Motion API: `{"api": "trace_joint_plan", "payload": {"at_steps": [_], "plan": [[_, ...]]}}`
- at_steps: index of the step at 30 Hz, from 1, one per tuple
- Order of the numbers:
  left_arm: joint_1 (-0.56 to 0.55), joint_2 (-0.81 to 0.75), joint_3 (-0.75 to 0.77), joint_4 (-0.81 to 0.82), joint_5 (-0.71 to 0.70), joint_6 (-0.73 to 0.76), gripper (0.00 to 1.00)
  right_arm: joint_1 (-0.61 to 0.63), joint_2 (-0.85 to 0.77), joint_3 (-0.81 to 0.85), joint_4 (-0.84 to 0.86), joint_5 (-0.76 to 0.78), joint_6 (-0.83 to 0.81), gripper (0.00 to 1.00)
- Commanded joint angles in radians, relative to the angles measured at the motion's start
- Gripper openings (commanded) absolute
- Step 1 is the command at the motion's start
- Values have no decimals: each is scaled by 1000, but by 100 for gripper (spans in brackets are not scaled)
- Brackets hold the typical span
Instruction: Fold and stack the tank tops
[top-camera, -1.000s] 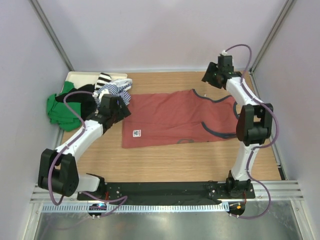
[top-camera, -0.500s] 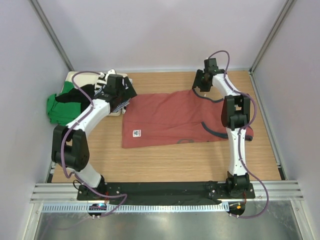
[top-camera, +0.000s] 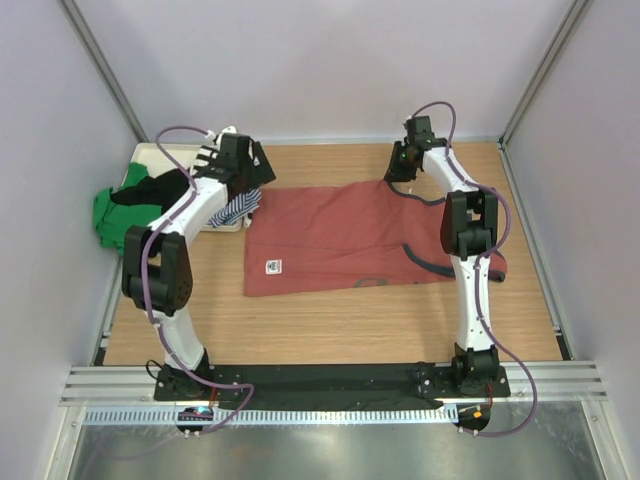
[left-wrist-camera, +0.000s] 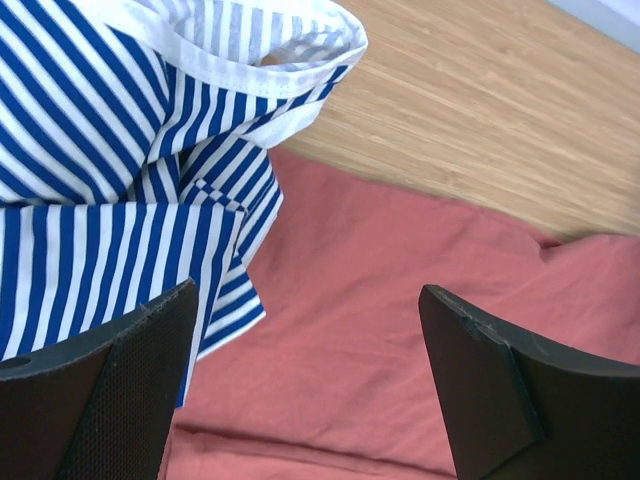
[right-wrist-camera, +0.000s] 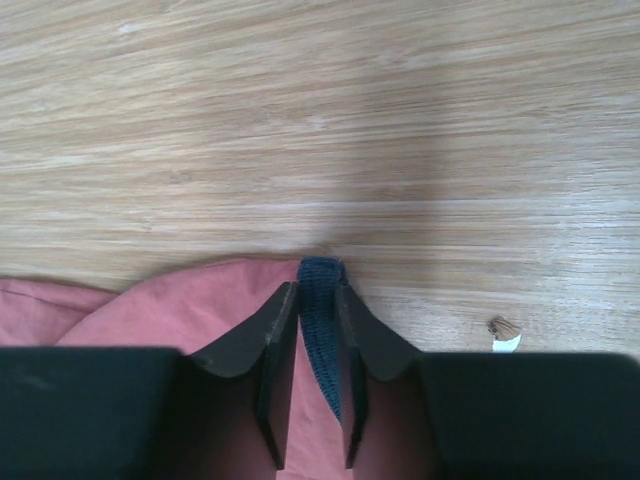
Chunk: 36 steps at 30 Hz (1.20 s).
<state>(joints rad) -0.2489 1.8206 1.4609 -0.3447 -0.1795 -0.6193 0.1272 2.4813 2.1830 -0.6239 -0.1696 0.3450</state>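
Observation:
The brick-red tank top (top-camera: 330, 235) lies spread flat in the middle of the table, its printed logo (top-camera: 272, 266) near the front left. The striped tank top (top-camera: 238, 203) lies crumpled at the red top's far left corner, partly over it (left-wrist-camera: 110, 150). My left gripper (top-camera: 248, 168) hovers open above that corner (left-wrist-camera: 308, 290), with nothing between its fingers (left-wrist-camera: 120, 390). My right gripper (top-camera: 399, 172) is at the red top's far strap. Its jaws stand narrow on either side of the dark grey trim (right-wrist-camera: 320, 300) and pinch it at the tips.
A white tray (top-camera: 160, 152) stands at the far left with green cloth (top-camera: 115, 215) and black cloth (top-camera: 150, 190) spilling over its edge. Walls close in on three sides. A small scrap (right-wrist-camera: 503, 335) lies on the wood near the strap.
My left arm swung toward the far side, over the striped top, and its jaws widened. My right gripper came down and slightly left to the red top's strap and narrowed onto the trim.

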Motion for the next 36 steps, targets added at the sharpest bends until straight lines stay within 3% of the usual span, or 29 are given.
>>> {"api": "trace_joint_plan", "payload": {"at_steps": [1, 6, 16, 21, 28, 36], "plan": [[7, 61, 105, -74, 21, 52, 91, 11, 11, 57, -14, 12, -15, 26], [7, 210, 266, -194, 31, 111, 87, 3, 13, 57, -11, -4, -8, 1], [5, 318, 393, -223, 20, 113, 85, -34, -105, -127, 69, 53, 11, 1], [-3, 371, 478, -252, 54, 124, 78, -55, -136, -175, 64, 119, 20, 1], [-49, 394, 547, -250, 37, 141, 76, -92, -157, -230, 95, 93, 38, 1], [-53, 570, 777, -324, 20, 135, 58, -110, -180, -262, 121, 82, 46, 1]]}}
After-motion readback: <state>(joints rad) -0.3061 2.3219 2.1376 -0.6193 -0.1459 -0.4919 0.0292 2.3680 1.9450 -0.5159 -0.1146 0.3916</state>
